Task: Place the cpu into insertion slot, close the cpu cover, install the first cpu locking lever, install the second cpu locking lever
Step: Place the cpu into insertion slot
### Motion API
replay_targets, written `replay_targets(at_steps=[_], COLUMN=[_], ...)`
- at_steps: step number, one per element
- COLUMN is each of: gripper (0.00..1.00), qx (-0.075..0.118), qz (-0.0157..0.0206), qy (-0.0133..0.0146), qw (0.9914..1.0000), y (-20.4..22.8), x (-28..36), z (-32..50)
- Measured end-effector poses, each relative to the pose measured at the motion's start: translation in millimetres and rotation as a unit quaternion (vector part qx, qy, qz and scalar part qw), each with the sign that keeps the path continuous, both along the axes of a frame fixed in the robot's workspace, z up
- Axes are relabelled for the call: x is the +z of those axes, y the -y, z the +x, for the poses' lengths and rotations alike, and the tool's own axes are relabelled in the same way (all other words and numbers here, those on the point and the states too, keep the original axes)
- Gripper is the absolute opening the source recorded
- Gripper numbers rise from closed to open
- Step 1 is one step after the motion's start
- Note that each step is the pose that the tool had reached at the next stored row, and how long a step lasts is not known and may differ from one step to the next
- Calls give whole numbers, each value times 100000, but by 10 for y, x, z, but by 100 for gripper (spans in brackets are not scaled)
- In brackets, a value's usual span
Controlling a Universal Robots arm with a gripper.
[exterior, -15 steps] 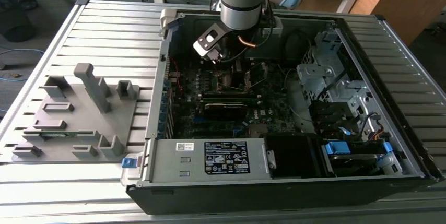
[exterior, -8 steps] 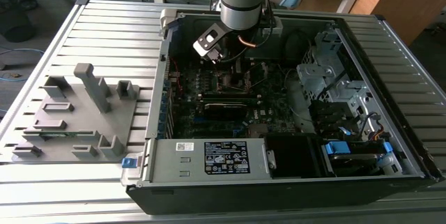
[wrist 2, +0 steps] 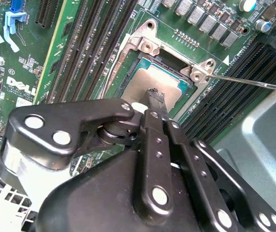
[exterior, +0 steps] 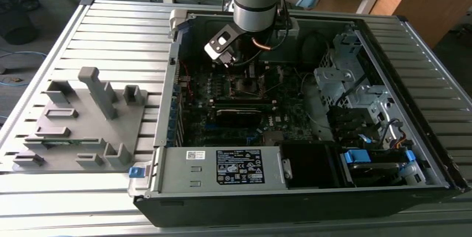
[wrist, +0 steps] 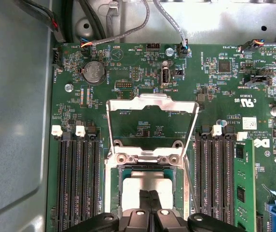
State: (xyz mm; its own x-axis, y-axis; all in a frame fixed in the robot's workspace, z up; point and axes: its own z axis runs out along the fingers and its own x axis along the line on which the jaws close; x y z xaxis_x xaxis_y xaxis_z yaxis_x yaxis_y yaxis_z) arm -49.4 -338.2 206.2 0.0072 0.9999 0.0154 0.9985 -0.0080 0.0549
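A: What is the arm [exterior: 255, 5] doing in that big box?

B: It reaches down into the open case [exterior: 413, 32]. The case is dark metal and lies flat on a grey table [exterior: 110, 32] made of long ribbed slats.

A: Where is the cpu?

B: The cpu [wrist: 133, 186] lies flat in the slot [wrist: 115, 188]. Its top is dull, smooth and silver, and it is square. The slot has a thin shiny rim around it.

A: And the gripper?

B: The gripper [wrist: 150, 192] is black, with round bolts on its links. Its two fingers [wrist: 144, 203] are pressed together, with nothing between them. In the second wrist view the tip sits right on the cpu's top.

A: Is the lid down?

B: No. The cover [wrist: 152, 100] stands up, tipped back from the slot. It is a thin silver frame, and you can see the green board [wrist: 215, 96] through its window. A thin wire lever [wrist 2: 244, 80] sticks out by one corner.

A: Is there much room?

B: Not much. Long black slots [wrist: 77, 179] run close along both sides of the slot. The case wall is close by.

A: What else is on the table?

B: A grey plastic tray [exterior: 81, 132] with blocky posts, on the exterior view's left, beside the case.
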Motion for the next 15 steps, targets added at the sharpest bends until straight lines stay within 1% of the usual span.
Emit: replay_targets(at_steps=[6, 8, 15], gripper=[11, 11, 11], qx=[1, 1, 0], qz=[-11, -311, -319], qy=[-1, 0, -2], qw=[100000, 100000, 99999], y=[0, 0, 0], x=[0, 2, -1], z=[0, 0, 0])
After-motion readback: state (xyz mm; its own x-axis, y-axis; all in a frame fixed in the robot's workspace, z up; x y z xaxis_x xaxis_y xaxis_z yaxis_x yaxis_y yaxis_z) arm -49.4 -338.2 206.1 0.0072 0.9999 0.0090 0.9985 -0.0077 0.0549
